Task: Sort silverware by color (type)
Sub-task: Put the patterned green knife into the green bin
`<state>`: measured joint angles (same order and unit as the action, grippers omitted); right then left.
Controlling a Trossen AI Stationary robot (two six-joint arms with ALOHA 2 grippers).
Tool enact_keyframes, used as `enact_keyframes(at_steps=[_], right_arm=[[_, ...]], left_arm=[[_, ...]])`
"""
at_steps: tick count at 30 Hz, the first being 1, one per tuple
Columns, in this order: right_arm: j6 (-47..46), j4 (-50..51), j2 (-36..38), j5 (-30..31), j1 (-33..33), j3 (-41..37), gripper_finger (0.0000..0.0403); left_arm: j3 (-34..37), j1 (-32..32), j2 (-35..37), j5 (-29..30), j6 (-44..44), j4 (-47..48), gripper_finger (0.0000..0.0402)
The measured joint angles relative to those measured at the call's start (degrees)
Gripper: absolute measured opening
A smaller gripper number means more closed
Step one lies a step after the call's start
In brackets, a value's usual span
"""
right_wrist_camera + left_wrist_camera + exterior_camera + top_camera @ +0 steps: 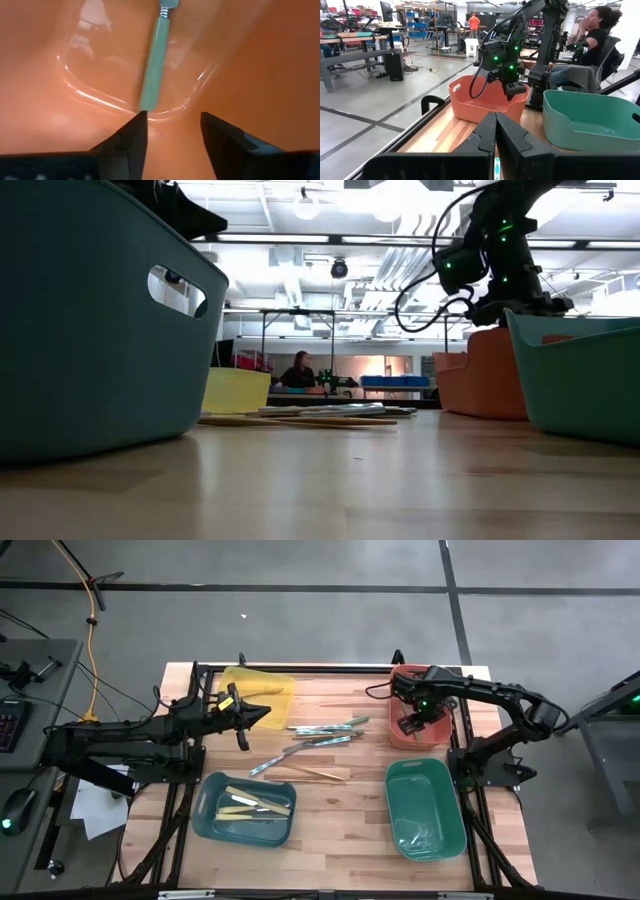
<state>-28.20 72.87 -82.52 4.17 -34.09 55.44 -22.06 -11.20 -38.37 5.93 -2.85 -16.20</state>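
A teal-handled utensil [154,70] lies on the glossy floor of the orange bin [260,65], its long axis running straight away from the right gripper [172,130], whose fingers stand parted just above it, grasping nothing. The left gripper [495,137] is clenched, empty, near the yellow bin [258,685].

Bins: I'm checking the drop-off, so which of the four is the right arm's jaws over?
The orange bin at the table's far right corner; the right gripper hangs inside it, jaws open, above a teal-handled utensil.
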Motion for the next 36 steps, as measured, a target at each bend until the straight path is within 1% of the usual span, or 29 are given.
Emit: enact_keyframes(at_steps=[3,6,13,16,18,21,23,26,29,34,36], right_arm=[[1.57,0.03,0.72,-0.94,0.0,0.0,0.0181],[2.68,0.32,2.52,-0.99,0.0,0.34,0.0184],[4.73,-1.33,10.35,-0.27,0.85,5.62,0.0184],[5.15,-6.94,13.96,-0.18,2.53,7.3,0.0184],[4.85,-13.61,16.08,-0.2,4.25,7.41,0.0185],[6.23,-23.77,17.13,-1.23,7.69,7.41,0.0185],[7.99,-30.07,16.66,-3.1,10.27,7.41,0.0185],[11.17,-39.07,13.9,-6.26,14.49,7.45,0.0185],[17.45,-45.37,9.84,-7.8,18.63,7.45,0.0185],[30.6,-50.07,1.23,-7.83,22.95,7.45,0.0185],[33.94,-50.88,-2.38,-7.83,23.97,7.45,0.0185]], left_arm=[[0.0,-0.02,0.0,0.0,0.02,0.01,0.0],[0.0,-0.01,0.0,0.0,0.02,0.02,0.0],[0.0,-0.01,0.0,0.0,0.05,0.02,0.0],[0.0,0.0,0.02,0.02,0.07,0.02,0.0],[0.0,-0.02,0.02,0.05,0.08,0.0,0.0],[0.0,-0.01,0.0,0.05,0.07,-0.09,0.0],[0.0,0.0,0.0,0.05,0.07,-0.09,0.0],[0.0,0.0,0.01,0.05,0.07,-0.15,0.0],[0.0,-0.01,0.01,0.07,0.57,-0.42,0.0],[0.02,0.0,0.0,0.07,0.96,-0.26,0.0],[0.0,0.0,0.0,0.09,0.96,-0.2,0.0]])
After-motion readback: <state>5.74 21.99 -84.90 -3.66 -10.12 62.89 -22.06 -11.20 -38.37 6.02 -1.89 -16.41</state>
